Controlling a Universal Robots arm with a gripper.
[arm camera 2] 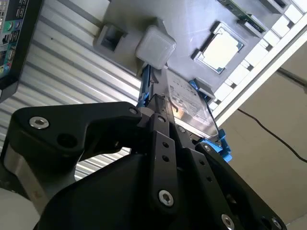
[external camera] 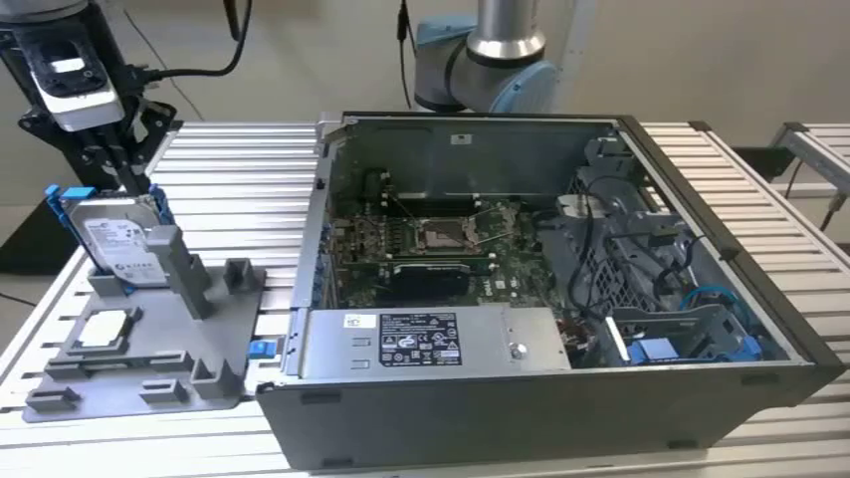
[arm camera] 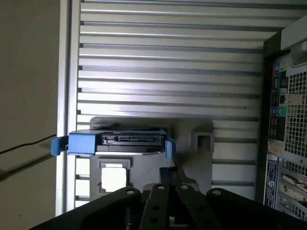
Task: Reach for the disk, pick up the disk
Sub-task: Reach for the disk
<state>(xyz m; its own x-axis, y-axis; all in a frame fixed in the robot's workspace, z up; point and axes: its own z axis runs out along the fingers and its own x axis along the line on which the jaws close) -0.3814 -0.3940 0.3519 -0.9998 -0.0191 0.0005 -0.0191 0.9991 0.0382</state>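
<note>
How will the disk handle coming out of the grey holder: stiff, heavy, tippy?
Probably stiff: the disk is a metal-cased slab, unlikely to flex. Likely heavy for its size. It stands on edge in the grey holder, so a skewed pull may tip or bind it; the blue bracket by the tool looks plastic and may give.

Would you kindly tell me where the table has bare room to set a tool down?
Bare table lies between the fixture and the case, plus a strip on the exterior view's right of the case. Crowded: the fixture, carrying the disk and chip, with the gripper at the disk.
</note>
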